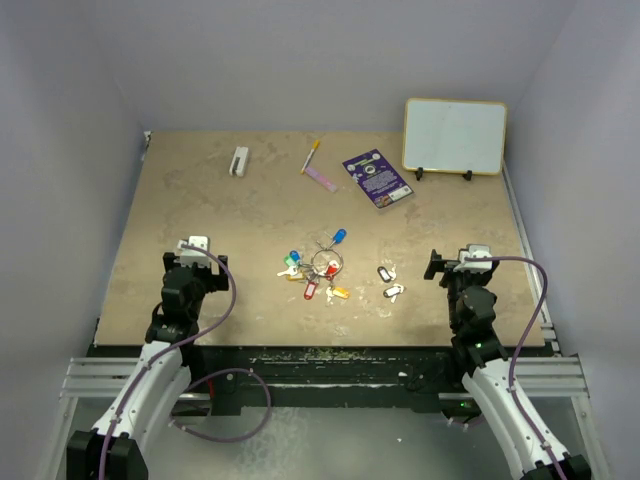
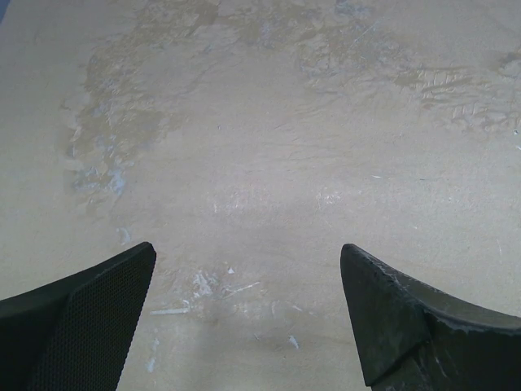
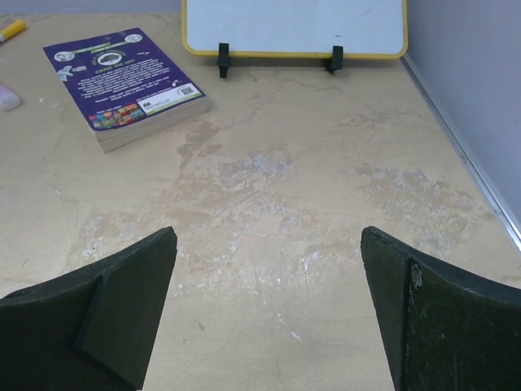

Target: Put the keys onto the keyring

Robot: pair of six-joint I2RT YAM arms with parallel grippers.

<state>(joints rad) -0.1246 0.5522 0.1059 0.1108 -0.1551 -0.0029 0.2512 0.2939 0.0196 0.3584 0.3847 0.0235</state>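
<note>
Keys (image 1: 318,270) — between left fingers (image 2: 89,314) and right fingers (image 3: 106,314)

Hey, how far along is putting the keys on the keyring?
Done: possibly some. The coloured keys cluster at the keyring, but whether they are threaded is too small to tell. In hand: nothing. The left pincer and right pincer are open and empty. Left: at least the two white-tagged keys lying apart to the ring's right.
</note>
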